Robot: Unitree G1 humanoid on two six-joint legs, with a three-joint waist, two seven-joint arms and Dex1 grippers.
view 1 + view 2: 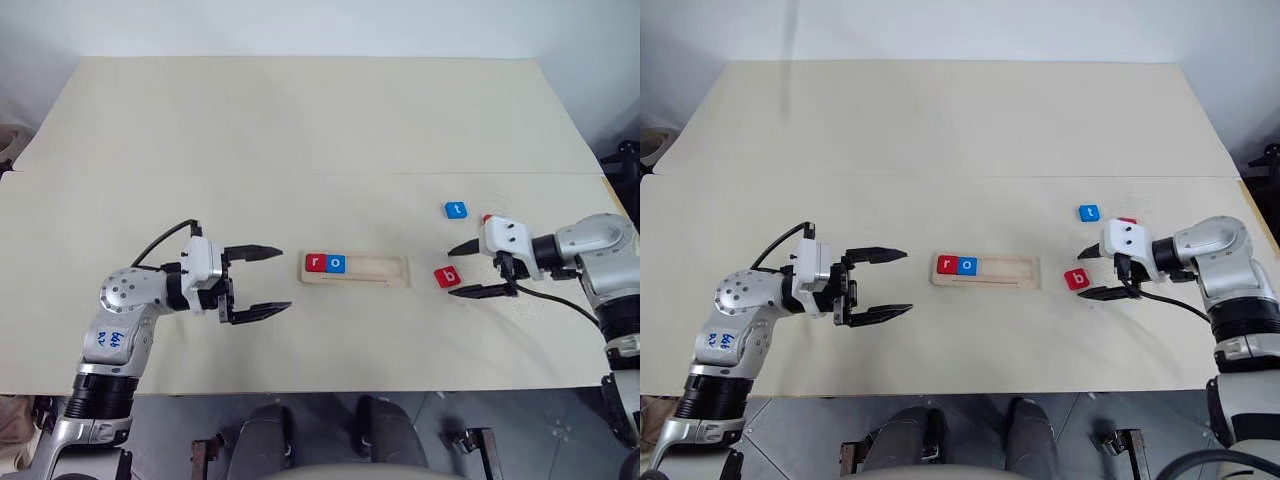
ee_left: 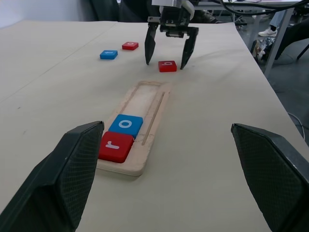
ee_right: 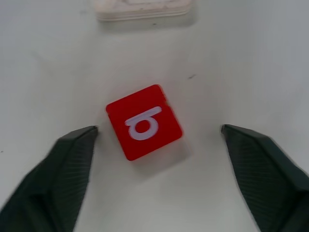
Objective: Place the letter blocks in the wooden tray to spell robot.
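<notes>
This looks like a robot lab or test room rather than a home. A large plain table (image 1: 300,120) covered in a beige sheet stands against a bare white wall (image 1: 300,25), and beyond the far gripper's spread jaws in the left wrist view, loose cables (image 2: 241,6) and metal table legs (image 2: 277,38) stand on a grey floor (image 2: 289,82).

Counted: five letter blocks (image 2: 167,65), three red and two blue. Two seated in one wooden tray (image 1: 385,270); three loose on one table (image 1: 300,120). Two grippers, left (image 1: 262,281) and right (image 1: 468,270).
</notes>
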